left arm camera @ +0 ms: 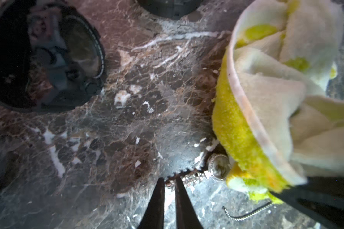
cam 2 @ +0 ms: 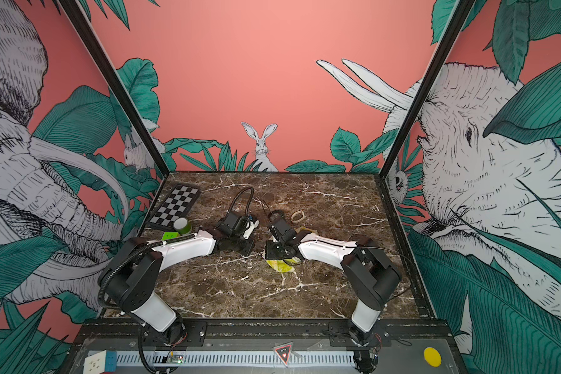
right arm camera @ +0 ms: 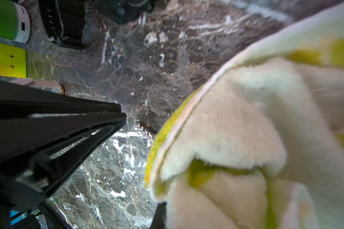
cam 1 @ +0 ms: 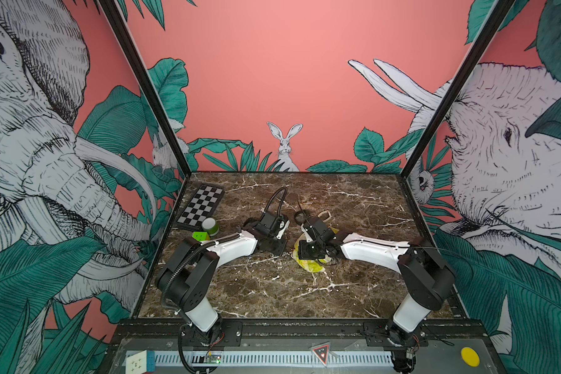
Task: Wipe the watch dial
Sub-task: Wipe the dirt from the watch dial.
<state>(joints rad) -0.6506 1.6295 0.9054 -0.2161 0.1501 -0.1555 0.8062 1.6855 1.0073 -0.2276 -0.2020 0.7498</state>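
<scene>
Tabletop (cam 1: 272, 291): brown marble pattern with white veins, enclosed by mural walls (cam 1: 305, 81) showing elephants, leaves and a rabbit on pink.

Top views. Chessboard (cam 1: 201, 207) at the far left. Green roll (cam 1: 210, 226) and cube (cam 1: 200, 235) just in front of it, close together. Tan loop (cam 1: 325, 215) behind centre. Left arm (cam 1: 230, 247) and right arm (cam 1: 370, 252) reach inward, their wrists near each other at mid-table. Cloth (cam 1: 311, 265), yellow and white, bunched beneath the right wrist in both top views. The watch is too small to make out here.

Left wrist view. Left gripper (left arm camera: 169, 180): fingers almost together, just short of the sparkling strap of the small watch (left arm camera: 209, 172), which lies flat on the marble. Dial (left arm camera: 218, 168): round, partly showing, its far side overlapped by the cloth's yellow edge. Right gripper (left arm camera: 298, 195): dark, closed on a fold of the cloth. Black watch (left arm camera: 48, 57), large-faced, well apart from the small one.

Right wrist view. The cloth fills most of the frame, gathered into the right gripper, whose closed jaws are largely hidden by fabric. The left gripper's fingers (right arm camera: 77, 123) lie alongside, tips near a glint of strap at the cloth's edge. The dial is hidden under the cloth. Green roll and cube sit beyond.
</scene>
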